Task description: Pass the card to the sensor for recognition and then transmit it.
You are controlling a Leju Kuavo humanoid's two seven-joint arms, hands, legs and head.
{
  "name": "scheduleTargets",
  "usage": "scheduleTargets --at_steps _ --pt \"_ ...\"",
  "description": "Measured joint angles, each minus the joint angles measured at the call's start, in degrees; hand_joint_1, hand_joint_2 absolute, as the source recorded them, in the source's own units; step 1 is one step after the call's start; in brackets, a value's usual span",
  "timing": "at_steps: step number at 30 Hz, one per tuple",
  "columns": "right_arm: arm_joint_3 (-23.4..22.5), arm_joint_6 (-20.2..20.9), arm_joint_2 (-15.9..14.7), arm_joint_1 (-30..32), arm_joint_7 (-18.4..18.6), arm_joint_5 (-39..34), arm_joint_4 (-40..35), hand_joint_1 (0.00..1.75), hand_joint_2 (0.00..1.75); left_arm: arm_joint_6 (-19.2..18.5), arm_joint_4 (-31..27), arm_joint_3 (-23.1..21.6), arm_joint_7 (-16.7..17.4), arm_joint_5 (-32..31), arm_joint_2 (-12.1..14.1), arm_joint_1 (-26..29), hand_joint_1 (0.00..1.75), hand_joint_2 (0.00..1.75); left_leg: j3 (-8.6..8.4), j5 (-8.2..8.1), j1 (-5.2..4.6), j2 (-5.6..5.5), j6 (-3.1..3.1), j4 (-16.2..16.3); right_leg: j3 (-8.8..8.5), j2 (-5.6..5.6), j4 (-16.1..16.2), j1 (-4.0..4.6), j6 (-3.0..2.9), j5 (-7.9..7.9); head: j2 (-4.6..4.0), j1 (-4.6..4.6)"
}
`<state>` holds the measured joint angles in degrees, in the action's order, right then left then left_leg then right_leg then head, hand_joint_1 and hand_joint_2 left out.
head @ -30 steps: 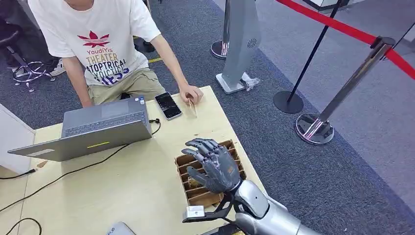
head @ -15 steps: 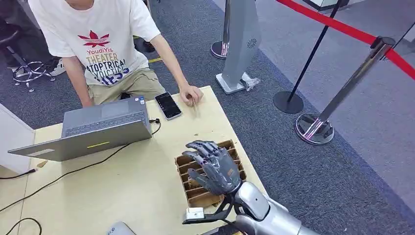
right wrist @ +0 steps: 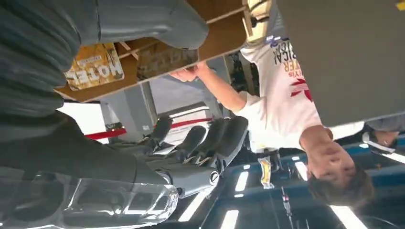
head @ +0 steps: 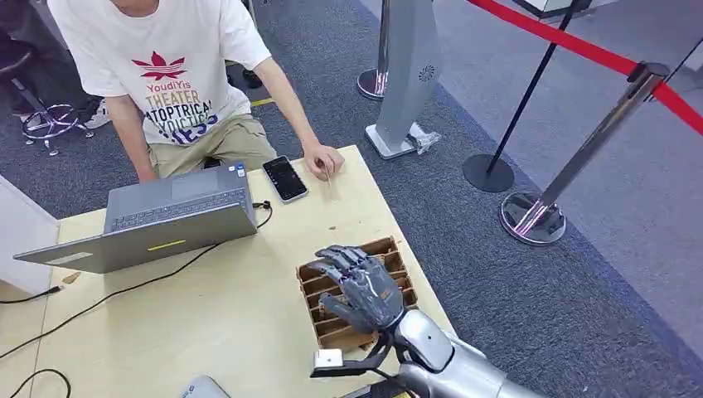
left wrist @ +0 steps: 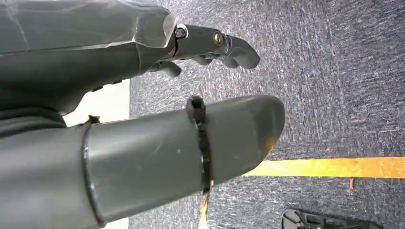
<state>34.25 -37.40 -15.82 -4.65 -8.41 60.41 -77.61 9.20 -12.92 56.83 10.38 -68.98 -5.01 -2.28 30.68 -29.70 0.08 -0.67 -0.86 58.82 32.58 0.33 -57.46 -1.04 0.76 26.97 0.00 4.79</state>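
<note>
Head view: we're at the pick step, right hand (head: pixel 365 290) over the slotted card box (head: pixel 319 308) at the desk (head: pixel 232 315) edge, fingers (head: pixel 338 259) spread, nothing held. Next: lower and pinch a card.
Right wrist view: card (right wrist: pixel 94 70) in box beside thumb.
Left wrist view: left hand (left wrist: pixel 143 119) hangs over carpet, fingers apart, empty.

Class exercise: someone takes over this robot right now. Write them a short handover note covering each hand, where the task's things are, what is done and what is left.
Right hand: empty, fingers spread, hovering over the slotted wooden card box at the table's near right edge.
Left hand: hanging over carpet, holding nothing.
Card: a yellow card printed "HOTEL" sits in the box, under the right hand.
Sensor: I cannot identify it.
A person sits opposite, hand by a phone, behind a laptop.
Done: nothing yet.
Left: grasp card, present to sensor, hand over.
</note>
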Motion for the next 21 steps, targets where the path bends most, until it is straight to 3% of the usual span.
scheduleTargets --at_steps 2,7,14,21 --pt "0.00 0.02 0.00 -0.19 0.02 -0.15 0.72 0.91 1.75 0.00 0.00 0.13 0.02 -0.09 0.00 -0.01 0.00 0.00 0.00 0.00 0.00 0.00 0.00 0.00 0.00 0.00 0.00 0.00 0.00 0.00 0.00 0.02" --pt "-0.04 -0.11 0.02 -0.56 0.31 -0.70 2.12 1.01 1.75 0.00 0.00 0.33 0.15 -0.66 0.00 -0.06 0.00 0.00 0.01 0.00 0.00 0.00 0.00 0.00 0.00 0.00 0.00 0.00 0.00 0.00 0.00 0.00" --pt "-0.39 -0.17 0.02 -1.34 0.57 -0.70 3.56 0.87 1.75 0.07 0.00 0.42 0.33 -0.98 0.00 -0.16 0.00 0.00 0.00 0.00 0.00 0.00 0.00 0.00 0.00 0.00 0.00 0.00 0.00 0.00 0.00 0.00" --pt "-0.46 -0.07 0.07 -2.20 0.55 -0.70 4.70 0.84 1.75 0.07 0.00 0.74 0.74 -0.85 0.00 -0.22 0.00 0.00 0.00 0.00 0.00 0.00 0.00 0.00 0.00 0.00 0.00 0.00 0.00 0.00 0.00 0.00"
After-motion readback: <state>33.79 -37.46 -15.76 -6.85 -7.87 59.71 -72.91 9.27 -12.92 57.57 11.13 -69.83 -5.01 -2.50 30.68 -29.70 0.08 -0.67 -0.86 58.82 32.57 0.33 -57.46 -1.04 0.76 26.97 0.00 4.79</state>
